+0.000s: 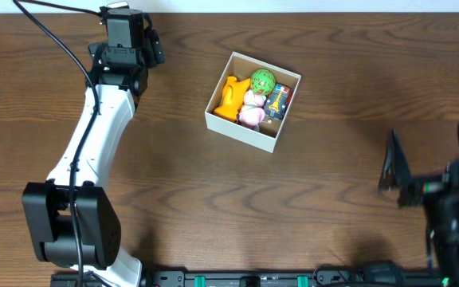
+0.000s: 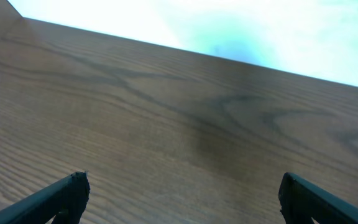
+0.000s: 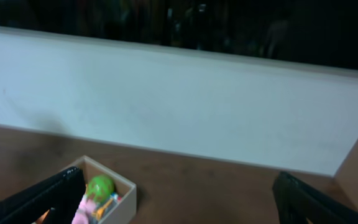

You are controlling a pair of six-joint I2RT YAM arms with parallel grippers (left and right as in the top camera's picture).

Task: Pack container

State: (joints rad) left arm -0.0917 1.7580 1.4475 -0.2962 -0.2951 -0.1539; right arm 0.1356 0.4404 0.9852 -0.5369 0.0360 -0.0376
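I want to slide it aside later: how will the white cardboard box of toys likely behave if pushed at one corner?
The container probably slides and turns rather than tips: it sits low and wide on the smooth table. Its cardboard walls may dent under a hard push. Holding just small toys, it is likely light.

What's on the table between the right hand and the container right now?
Nothing. In the overhead view, only bare wooden table runs from the right hand to the container; the right wrist view agrees.
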